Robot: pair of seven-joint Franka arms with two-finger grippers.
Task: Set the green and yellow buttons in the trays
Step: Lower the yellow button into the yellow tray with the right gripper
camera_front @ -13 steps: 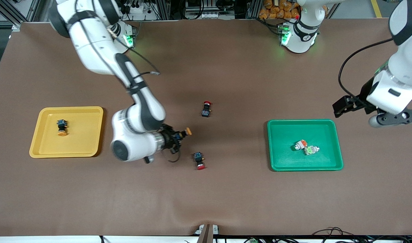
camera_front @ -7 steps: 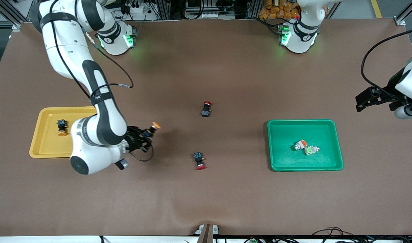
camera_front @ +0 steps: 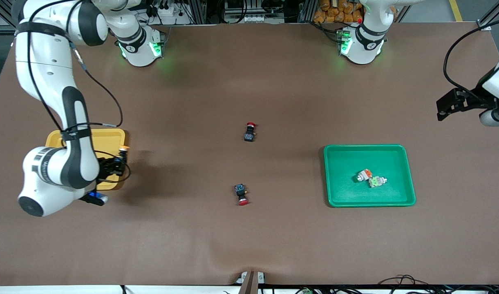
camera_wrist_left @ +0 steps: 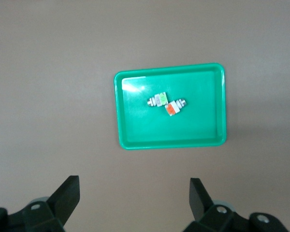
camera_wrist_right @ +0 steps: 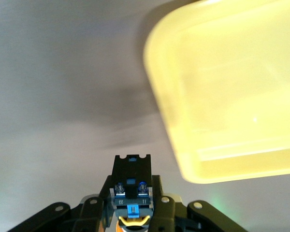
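Your right tool (camera_wrist_right: 131, 212) gripped a black-bodied, yellow-capped button (camera_wrist_right: 131, 192) over the yellow tray's (camera_wrist_right: 232, 96) edge; left tool (camera_wrist_left: 134, 195) waited, spread wide.

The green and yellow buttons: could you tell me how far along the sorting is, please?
Done: two silvery buttons lie in the green tray. In hand: the right gripper is shut on a yellow-capped button at the yellow tray edge, not yet released. The left gripper waits open. The arm hides the tray's contents.
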